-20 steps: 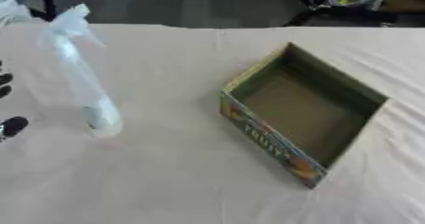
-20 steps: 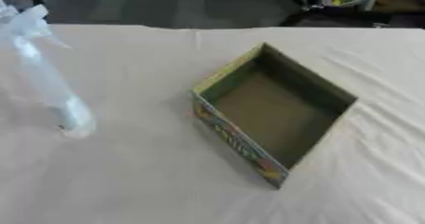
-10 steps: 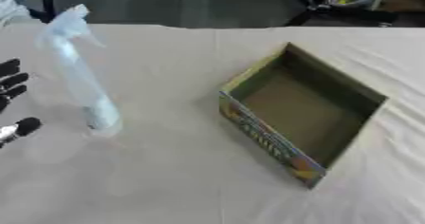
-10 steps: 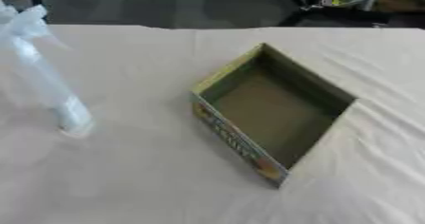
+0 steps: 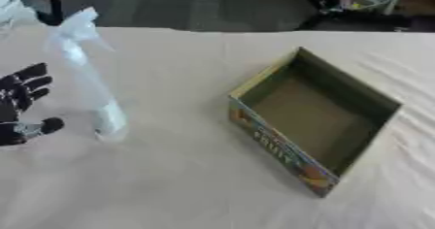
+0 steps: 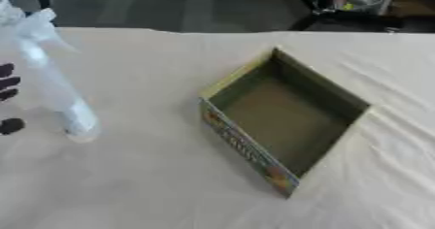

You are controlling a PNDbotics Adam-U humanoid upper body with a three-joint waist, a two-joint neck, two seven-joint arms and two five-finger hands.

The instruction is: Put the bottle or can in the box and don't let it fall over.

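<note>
Standing bottle (image 5: 89, 80), right of left hand (image 5: 21, 106) (open)

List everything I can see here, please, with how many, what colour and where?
spray bottle: one, clear with a pale trigger head, standing upright on the left of the table
box: one, open-topped cardboard tray, dull green-brown inside, colourful print on its near wall, empty, right of centre
table: one, covered in a cream cloth, filling most of the view
left robot hand: one, black, open, at the left edge beside the bottle, not touching it
right robot hand: not in view
</note>
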